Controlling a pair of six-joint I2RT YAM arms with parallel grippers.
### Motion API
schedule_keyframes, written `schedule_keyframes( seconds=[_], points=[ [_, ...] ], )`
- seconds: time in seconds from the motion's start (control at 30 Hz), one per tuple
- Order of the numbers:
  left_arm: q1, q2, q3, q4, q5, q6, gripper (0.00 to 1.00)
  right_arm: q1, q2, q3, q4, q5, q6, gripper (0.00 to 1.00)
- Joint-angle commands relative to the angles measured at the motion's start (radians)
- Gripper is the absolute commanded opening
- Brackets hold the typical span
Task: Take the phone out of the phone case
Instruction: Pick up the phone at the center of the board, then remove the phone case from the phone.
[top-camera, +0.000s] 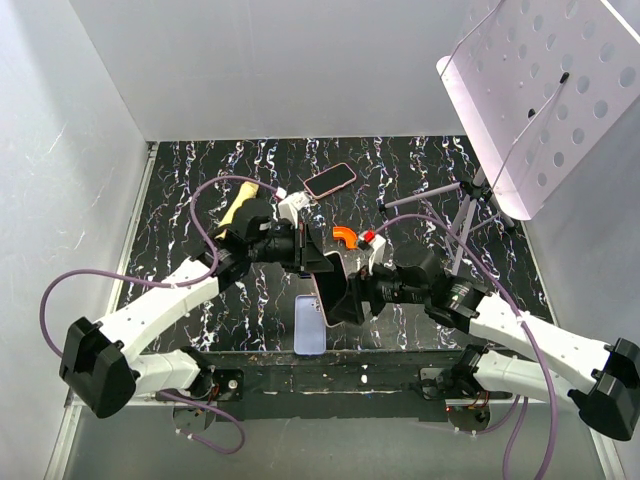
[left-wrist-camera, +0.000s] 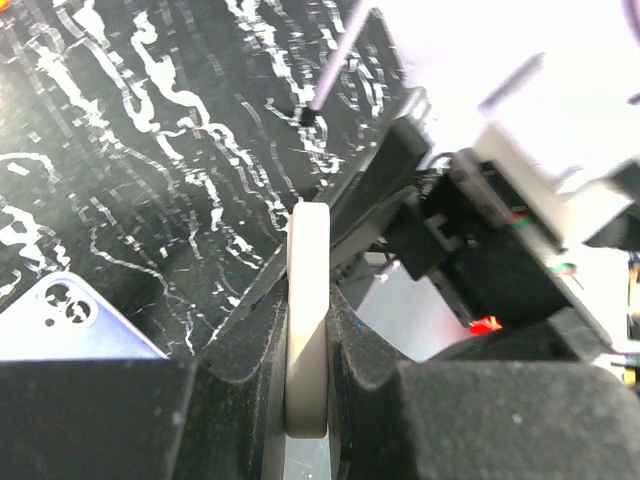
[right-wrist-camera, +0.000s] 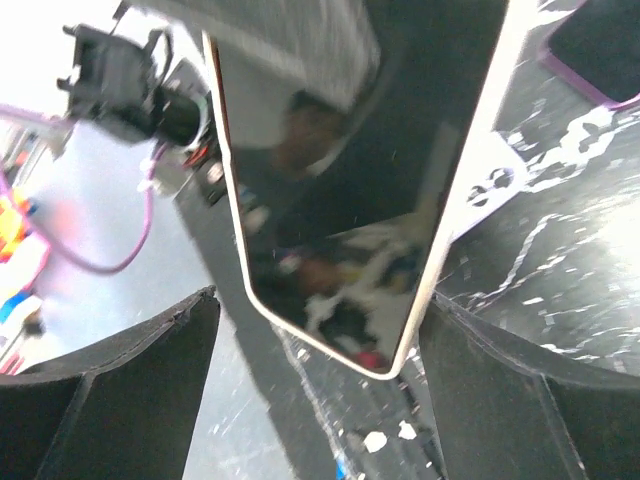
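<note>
A phone with a dark screen in a cream case is held upright on its edge above the table's near middle. My left gripper is shut on its top part; in the left wrist view the fingers clamp both faces of the cream case edge. My right gripper is at the phone's lower right. In the right wrist view the phone's screen hangs between wide-apart jaws of the right gripper; the right finger is close to the cream rim, the left finger is well apart.
A lavender empty phone case with camera cutouts lies flat under the held phone, also in the left wrist view. A pink-cased phone, an orange piece and a yellow item lie further back. A perforated white panel on a stand stands back right.
</note>
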Motion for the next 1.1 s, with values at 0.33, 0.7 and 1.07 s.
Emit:
schedule_keyframes(
  seconds=[0.33,0.7,1.07],
  points=[
    [0.049,-0.104,-0.009,0.245,0.348,-0.142,0.00,-0.016,0.003,-0.041,0.385,-0.416,0.202,0.13],
    [0.043,-0.146,-0.196,0.493,0.305,-0.398,0.21,-0.019,0.109,-0.086,0.825,-0.450,0.467,0.01],
    [0.079,-0.173,-0.037,0.323,0.340,-0.304,0.00,-0.023,0.109,-0.055,0.645,-0.485,0.393,0.46]
  ],
)
